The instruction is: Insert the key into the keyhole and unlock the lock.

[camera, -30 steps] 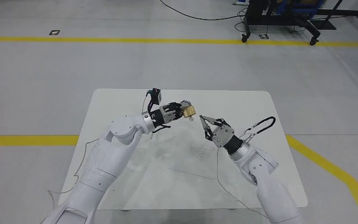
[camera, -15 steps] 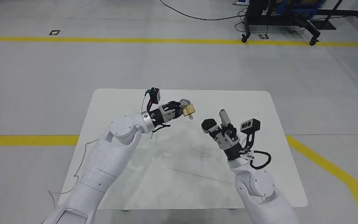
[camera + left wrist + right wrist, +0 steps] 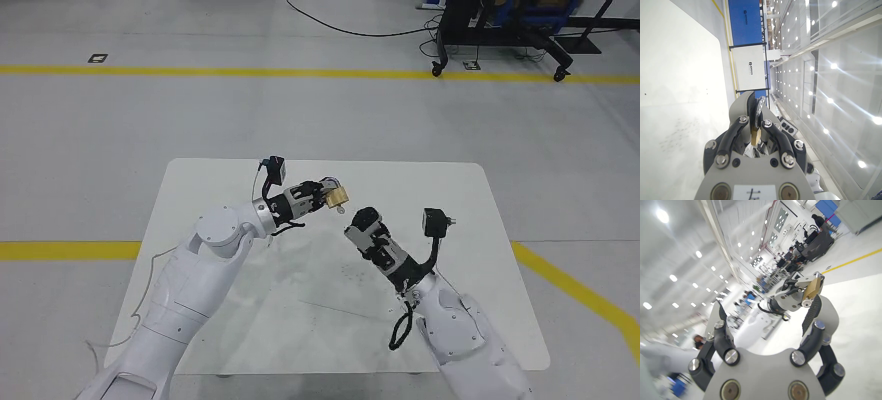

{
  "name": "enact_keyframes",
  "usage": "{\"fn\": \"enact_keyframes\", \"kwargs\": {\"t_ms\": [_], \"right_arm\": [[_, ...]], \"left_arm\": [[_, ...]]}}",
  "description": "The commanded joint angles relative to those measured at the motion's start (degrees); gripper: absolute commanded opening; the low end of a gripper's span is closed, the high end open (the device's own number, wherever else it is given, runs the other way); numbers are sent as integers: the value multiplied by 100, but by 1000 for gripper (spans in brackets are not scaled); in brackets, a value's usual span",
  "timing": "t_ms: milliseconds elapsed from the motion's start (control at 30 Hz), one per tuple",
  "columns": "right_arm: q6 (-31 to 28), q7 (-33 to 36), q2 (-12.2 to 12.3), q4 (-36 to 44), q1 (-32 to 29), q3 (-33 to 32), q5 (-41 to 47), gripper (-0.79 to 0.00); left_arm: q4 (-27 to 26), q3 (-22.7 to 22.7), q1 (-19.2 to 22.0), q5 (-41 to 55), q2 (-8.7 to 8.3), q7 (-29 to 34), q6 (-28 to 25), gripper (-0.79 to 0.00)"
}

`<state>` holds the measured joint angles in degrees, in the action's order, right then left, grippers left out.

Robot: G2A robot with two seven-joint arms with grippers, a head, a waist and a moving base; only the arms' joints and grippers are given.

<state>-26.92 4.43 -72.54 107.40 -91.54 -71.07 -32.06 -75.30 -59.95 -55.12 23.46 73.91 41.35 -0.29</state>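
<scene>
Brass lock [image 3: 337,196] is clamped in the left jaws above the tabletop [image 3: 320,320], toward its 12 o'clock edge. Its keyhole end faces the right jaws, apparently to present it; these gape wide and empty at the lock's 5 o'clock.

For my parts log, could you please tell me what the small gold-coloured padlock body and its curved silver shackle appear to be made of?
The gold-coloured padlock body looks like brass with a satin finish: warm yellow metallic tone and flat, crisp-edged faces. Its curved silver shackle looks like polished or plated steel, judging by its bright glints. The alloys cannot be told by look.
</scene>
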Motion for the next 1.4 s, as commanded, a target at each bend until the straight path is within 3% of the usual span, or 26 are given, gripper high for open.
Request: {"fn": "enact_keyframes", "kwargs": {"t_ms": [0, 67, 167, 233, 267, 300, 400, 433, 567, 933, 1167, 1200, 1367], "right_arm": [[134, -464, 17, 37, 4, 29, -2427, -154], [392, -951, 44, 76, 14, 97, -4020, -65], [1145, -1752, 78, -15, 7, 304, -6204, -40], [1655, -2046, 80, -145, 29, 438, -7028, -105], [1853, -2124, 78, -212, 58, 507, -7347, -243], [2015, -2174, 73, -264, 78, 569, -7547, -326], [2451, -2113, 48, -365, 136, 708, -7952, -320], [2561, -2068, 39, -382, 159, 741, -8012, -305], [2731, -1990, 8, -420, 221, 844, -7997, -400], [3023, -1674, -54, -460, 368, 864, -7748, -480], [3086, -1597, -95, -500, 393, 951, -7527, -711], [3079, -1589, -103, -504, 394, 959, -7442, -779], [2882, -1644, -153, -468, 352, 950, -6394, -785]], "left_arm": [[-10, -2, 2, -45, -2, -1, 5, -785], [-19, -6, 0, -68, -2, 1, -2, -785], [-30, -9, -7, -93, -1, 3, -15, -785], [-32, -11, -7, -113, -2, 12, -9, -785], [-35, -12, -8, -118, -1, 16, -15, -785], [-35, -15, -10, -120, -1, 19, -18, -785], [-38, -21, -11, -141, -1, 25, -24, -785], [-40, -24, -15, -143, -1, 25, -27, -785], [-50, -36, -26, -136, 0, 35, -27, -785], [-29, -26, -3, -145, 10, 108, -7, -785], [-18, -29, -4, -144, 17, 88, -25, -785], [-18, -30, -6, -136, 19, 92, -28, -785], [-22, -43, -12, -101, 22, 123, -44, -785]]}}
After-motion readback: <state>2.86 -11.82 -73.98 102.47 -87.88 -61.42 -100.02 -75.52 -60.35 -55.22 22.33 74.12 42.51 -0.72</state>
